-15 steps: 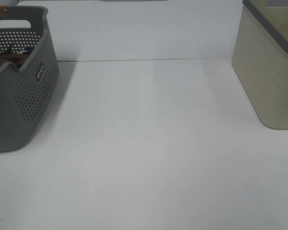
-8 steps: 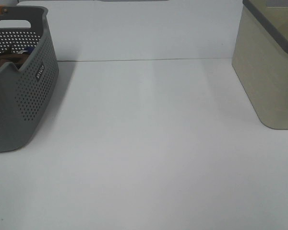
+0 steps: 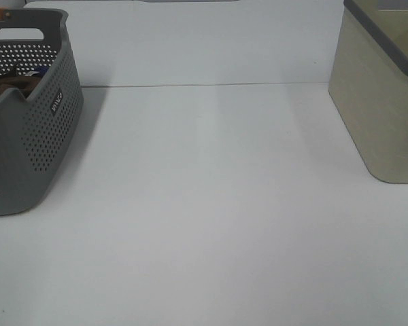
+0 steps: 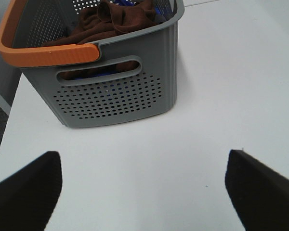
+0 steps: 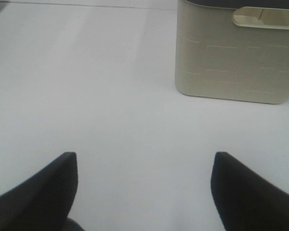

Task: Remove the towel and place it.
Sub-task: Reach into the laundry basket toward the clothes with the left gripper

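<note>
The dark brown towel (image 4: 116,19) lies bunched inside the grey perforated basket (image 4: 115,98), which has an orange handle; a sliver of the towel (image 3: 5,87) shows over the basket's rim in the exterior high view. My left gripper (image 4: 143,185) is open and empty, a short way in front of the basket above the white table. My right gripper (image 5: 143,185) is open too, holding nothing, facing the beige bin (image 5: 236,57). Neither gripper shows in the exterior high view.
The grey basket (image 3: 27,136) stands at the far left of the white table, the beige bin (image 3: 384,95) with a dark rim at the far right. Something blue (image 4: 120,2) lies under the towel in the basket. A wall runs behind.
</note>
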